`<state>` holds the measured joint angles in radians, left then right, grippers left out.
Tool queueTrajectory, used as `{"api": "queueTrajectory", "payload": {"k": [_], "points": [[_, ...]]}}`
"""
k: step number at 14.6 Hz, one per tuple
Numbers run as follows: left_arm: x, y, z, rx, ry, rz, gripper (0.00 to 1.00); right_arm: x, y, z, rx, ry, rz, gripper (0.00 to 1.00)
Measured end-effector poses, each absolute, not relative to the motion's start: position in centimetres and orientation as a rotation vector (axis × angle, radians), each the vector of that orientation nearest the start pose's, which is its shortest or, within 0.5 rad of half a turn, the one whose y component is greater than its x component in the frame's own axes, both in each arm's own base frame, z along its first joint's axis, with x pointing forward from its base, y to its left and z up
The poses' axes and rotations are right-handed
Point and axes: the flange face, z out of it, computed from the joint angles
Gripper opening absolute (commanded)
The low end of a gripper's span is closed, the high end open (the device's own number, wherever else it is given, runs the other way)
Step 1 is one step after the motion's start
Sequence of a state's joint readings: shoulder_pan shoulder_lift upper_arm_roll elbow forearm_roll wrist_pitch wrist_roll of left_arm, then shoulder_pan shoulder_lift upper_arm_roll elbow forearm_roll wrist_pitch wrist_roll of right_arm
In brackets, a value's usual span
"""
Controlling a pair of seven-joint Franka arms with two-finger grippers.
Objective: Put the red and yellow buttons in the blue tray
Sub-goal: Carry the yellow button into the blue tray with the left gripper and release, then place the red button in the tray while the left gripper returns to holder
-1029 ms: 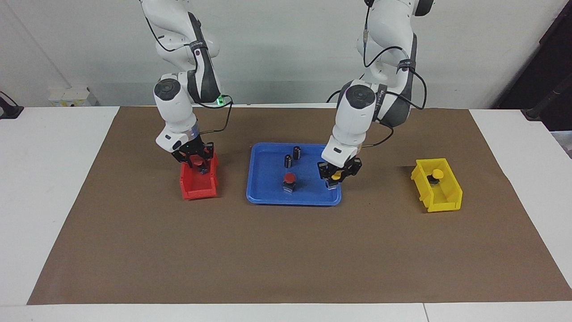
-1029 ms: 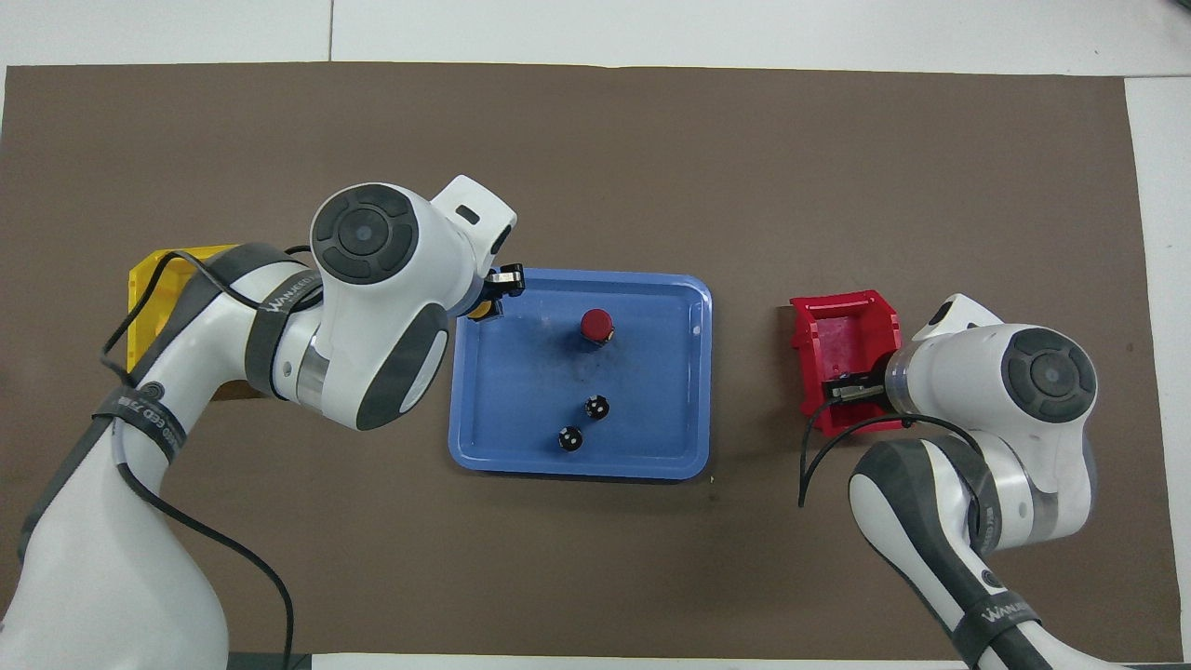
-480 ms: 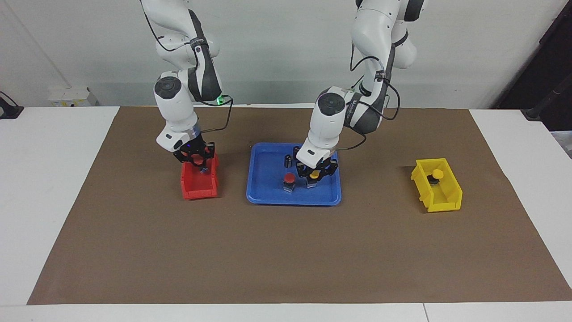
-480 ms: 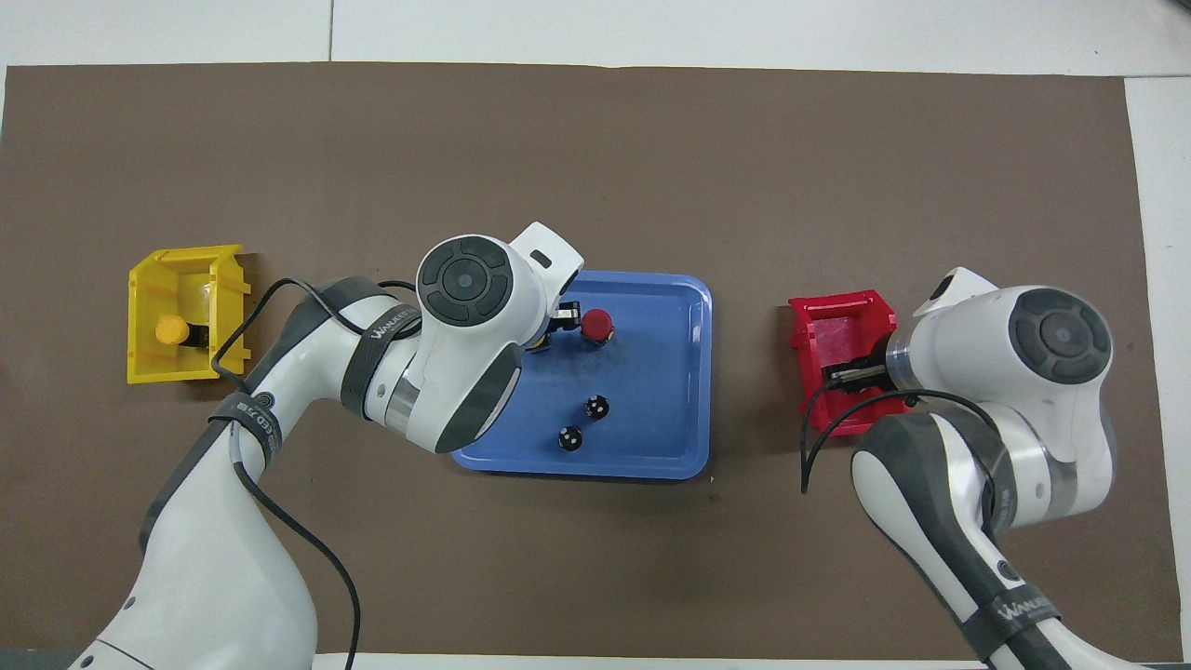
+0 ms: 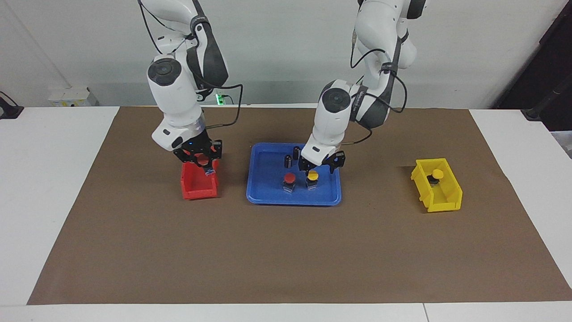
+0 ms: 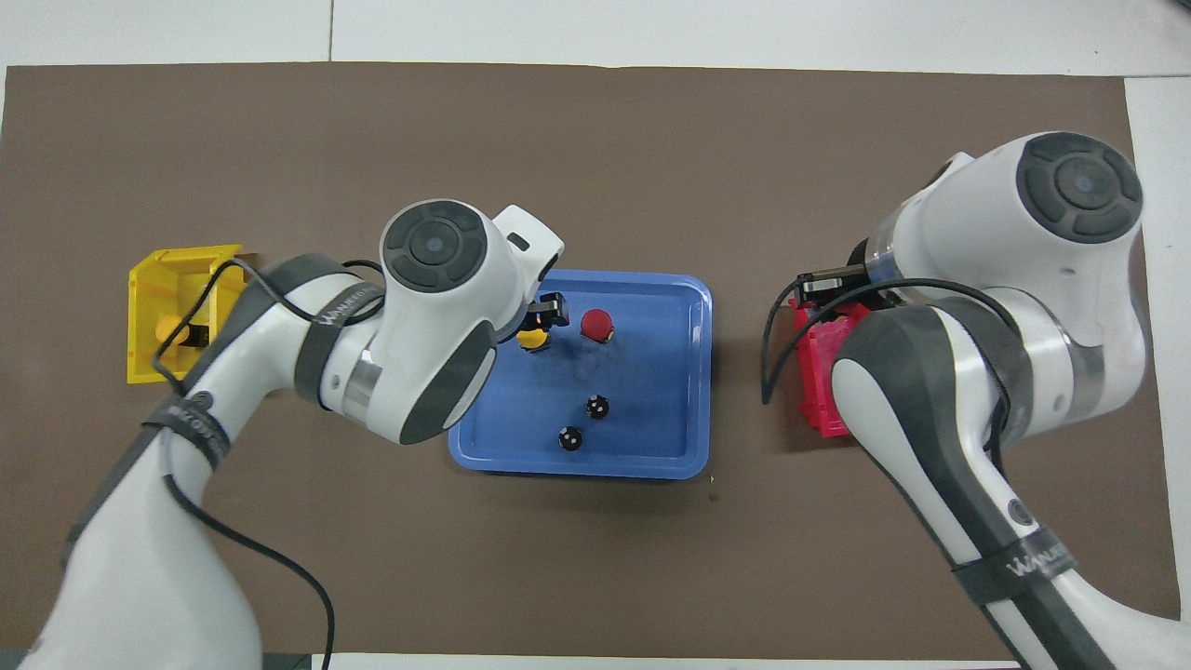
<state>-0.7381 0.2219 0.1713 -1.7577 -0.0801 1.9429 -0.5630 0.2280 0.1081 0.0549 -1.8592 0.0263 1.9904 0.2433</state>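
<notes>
The blue tray (image 5: pixel 267 184) (image 6: pixel 651 372) holds a red button (image 5: pixel 289 179) (image 6: pixel 596 324) and, beside it, a yellow button (image 5: pixel 312 175) (image 6: pixel 532 340), both upright. My left gripper (image 5: pixel 318 166) (image 6: pixel 544 316) hangs open just above the yellow button, not touching it. My right gripper (image 5: pixel 199 161) is shut on another red button (image 5: pixel 205 166) and holds it just above the red bin (image 5: pixel 199 183) (image 6: pixel 819 372). A second yellow button (image 5: pixel 438 173) (image 6: pixel 167 328) stands in the yellow bin (image 5: pixel 440 197) (image 6: pixel 181 270).
Two dark capless cylinders (image 5: pixel 292 156) (image 6: pixel 596 406) stand in the tray on the side nearer the robots. The red bin lies toward the right arm's end of the brown mat (image 5: pixel 286 250), the yellow bin toward the left arm's end.
My left gripper carried the yellow button across the tray, set it beside the red one, opened and rose. My right gripper shut on the red button and lifted it out of the red bin.
</notes>
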Motion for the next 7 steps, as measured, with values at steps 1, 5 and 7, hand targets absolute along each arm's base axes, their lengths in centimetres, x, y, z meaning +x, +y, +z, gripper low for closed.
{"api": "queueTrajectory", "payload": {"k": [1,5,7], "points": [[52.2,-31.2,47.2,-3.166,-0.021,0.078,1.0,57.0,18.8,45.9,-3.086,-0.004,-0.038,0.27],[55.4,-12.8,54.4,-3.208,0.089,0.047,1.0,56.7,27.5,42.2,-3.056,0.064,-0.057,0.29],[56.2,-4.1,54.8,-3.171,0.103,0.023,0.99,56.6,30.7,38.9,-3.098,0.032,-0.049,0.3]]}}
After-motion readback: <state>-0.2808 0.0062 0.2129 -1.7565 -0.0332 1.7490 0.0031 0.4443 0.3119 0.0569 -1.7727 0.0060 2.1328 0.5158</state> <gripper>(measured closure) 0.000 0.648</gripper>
